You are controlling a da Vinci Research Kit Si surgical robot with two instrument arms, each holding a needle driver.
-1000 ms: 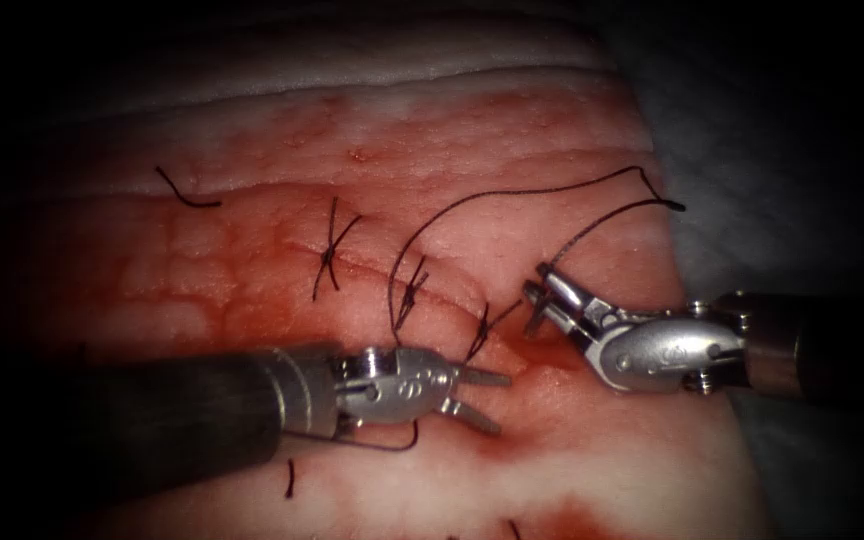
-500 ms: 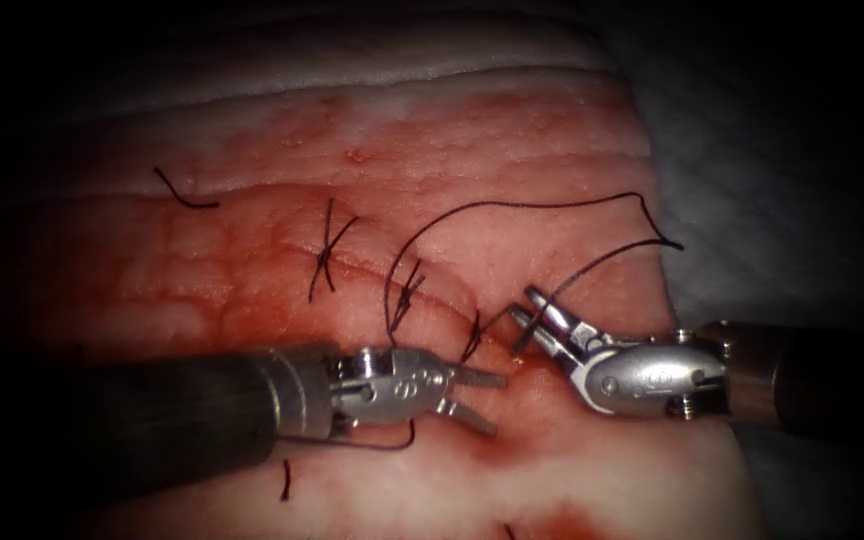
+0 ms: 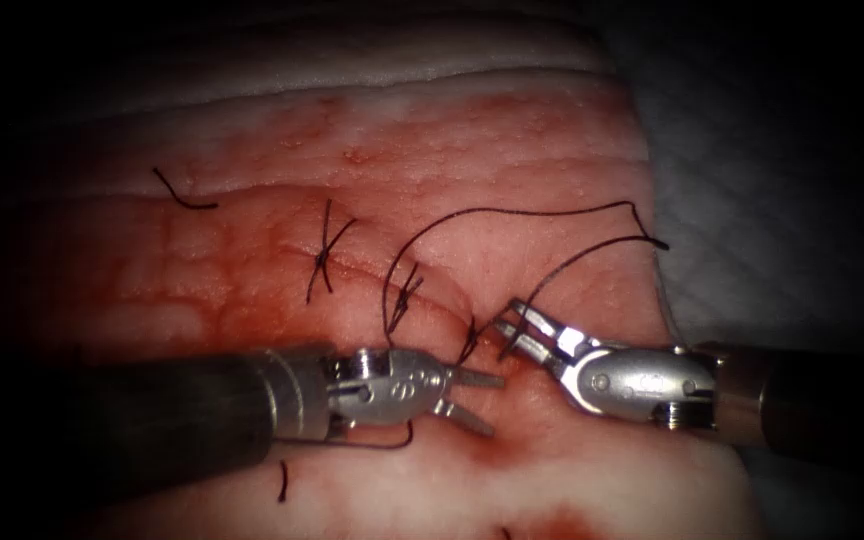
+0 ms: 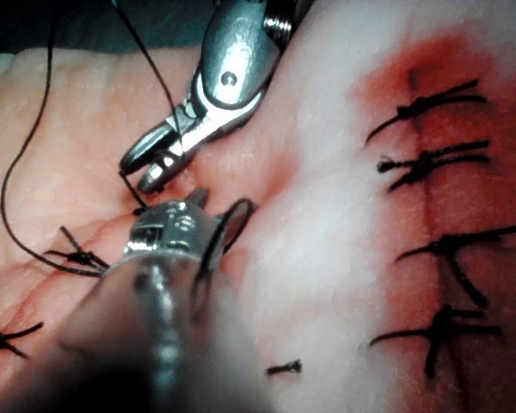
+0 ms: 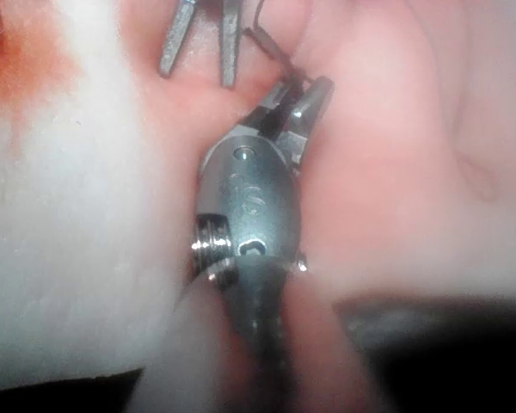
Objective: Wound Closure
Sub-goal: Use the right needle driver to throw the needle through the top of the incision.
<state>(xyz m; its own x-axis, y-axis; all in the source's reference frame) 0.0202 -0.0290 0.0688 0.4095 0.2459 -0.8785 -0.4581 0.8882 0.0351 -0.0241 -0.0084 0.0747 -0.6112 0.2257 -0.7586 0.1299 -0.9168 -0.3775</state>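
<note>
Two tools (image 3: 477,392) (image 3: 514,328) — several tied stitches (image 3: 324,255) — one long thread (image 3: 512,211)

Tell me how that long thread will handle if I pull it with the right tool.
Probably floppy: the thread lies in a loose arc on the tissue. Likely light: it drapes ungripped over the open jaws of the right tool. It may catch at the tied stitches. The left tool, open, holds nothing.
</note>
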